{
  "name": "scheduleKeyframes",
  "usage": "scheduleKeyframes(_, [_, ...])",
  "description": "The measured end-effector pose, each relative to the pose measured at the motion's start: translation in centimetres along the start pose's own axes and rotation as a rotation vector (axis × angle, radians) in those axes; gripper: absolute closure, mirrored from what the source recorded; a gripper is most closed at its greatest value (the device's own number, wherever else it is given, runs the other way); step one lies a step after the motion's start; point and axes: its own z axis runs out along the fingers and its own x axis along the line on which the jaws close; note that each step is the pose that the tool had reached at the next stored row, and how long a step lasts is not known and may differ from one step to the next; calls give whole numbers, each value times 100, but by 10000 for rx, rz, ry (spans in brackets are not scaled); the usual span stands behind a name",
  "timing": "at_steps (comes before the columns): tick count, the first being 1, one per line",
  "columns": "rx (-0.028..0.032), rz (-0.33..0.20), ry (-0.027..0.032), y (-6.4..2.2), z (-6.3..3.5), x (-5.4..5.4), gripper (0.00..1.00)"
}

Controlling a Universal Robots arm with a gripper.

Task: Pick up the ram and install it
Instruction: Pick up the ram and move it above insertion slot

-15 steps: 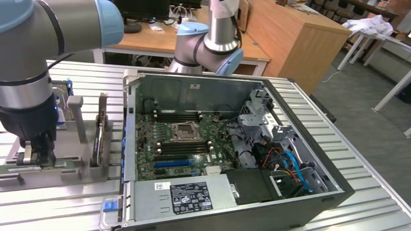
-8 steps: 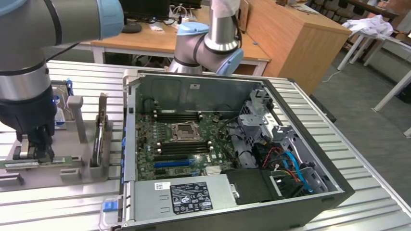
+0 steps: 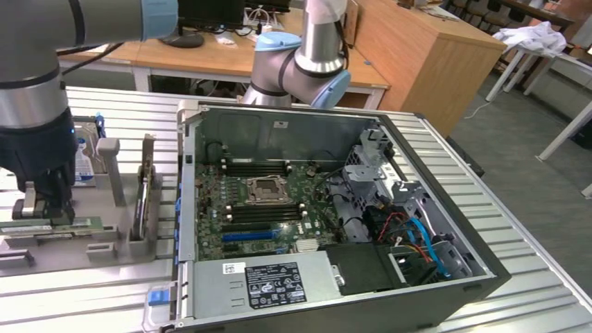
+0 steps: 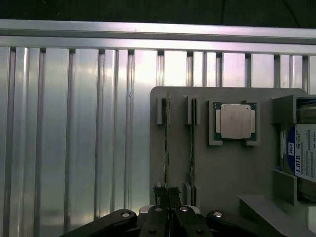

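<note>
Where the grey holder point(image 4: 217, 173) lies on the ribbed metal bench point(image 4: 74, 138), near the bench edge at the exterior view's left, the gripper point(image 4: 168, 193) stands over it with its two fingers pressed together on the ram point(image 4: 167, 143). The ram is seen there as a thin line. It is held raised above the slot closest to the holder's side edge, and the fingers clamp its upper edge.

A second stick point(image 4: 191, 148) stands in the next slot, parallel and just beside the ram, apart from the fingers. After it a processor point(image 4: 235, 121) lies flat in a square recess of the holder. Farther along, a hard drive point(image 4: 301, 158) stands between two grey posts; its label reads "WD" and "1.0TB".

In the exterior view an open computer case point(image 3: 481, 270) takes the middle of the bench, just beside the holder. Its side wall point(image 3: 185, 208), which carries blue clips, rises between the holder and the motherboard point(image 3: 218, 194). On the board, black memory slots point(image 3: 263, 166) lie on both sides of the processor socket point(image 3: 268, 187). The power supply point(image 3: 268, 281) sits at the case's near end with a black label, but I cannot read its writing. Orange and blue cables point(image 3: 425, 243) hang on the case's right side.
</note>
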Motion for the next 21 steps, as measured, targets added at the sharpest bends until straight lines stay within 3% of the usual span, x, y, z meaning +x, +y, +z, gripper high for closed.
scheduleKeyframes(21, [0,0,0,16,-460,-3,88])
